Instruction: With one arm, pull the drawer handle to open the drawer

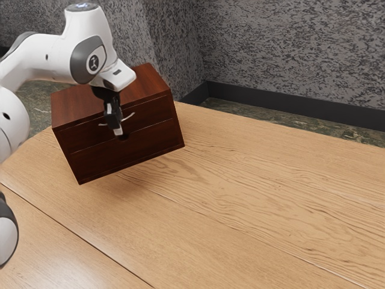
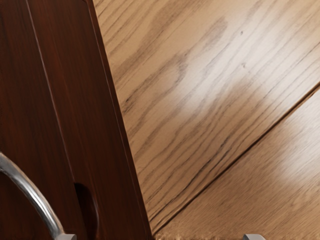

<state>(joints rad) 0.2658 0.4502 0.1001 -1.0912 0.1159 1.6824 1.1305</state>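
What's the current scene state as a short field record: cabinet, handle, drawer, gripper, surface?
cabinet: dark wood cabinet with two stacked fronts
handle: curved silver handle on the upper front
drawer: upper drawer looks flush with the cabinet, not yet pulled out
gripper: black gripper at the handle's middle, pointing down, open
surface: light wood table under the cabinet
arm: comes in from the exterior view's left

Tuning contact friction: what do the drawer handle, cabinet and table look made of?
Handle: polished metal, silvery with bright highlights. Cabinet: dark red-brown wood, faint grain, probably satin varnish. Table: light oak-like wood, strong grain, soft sheen.
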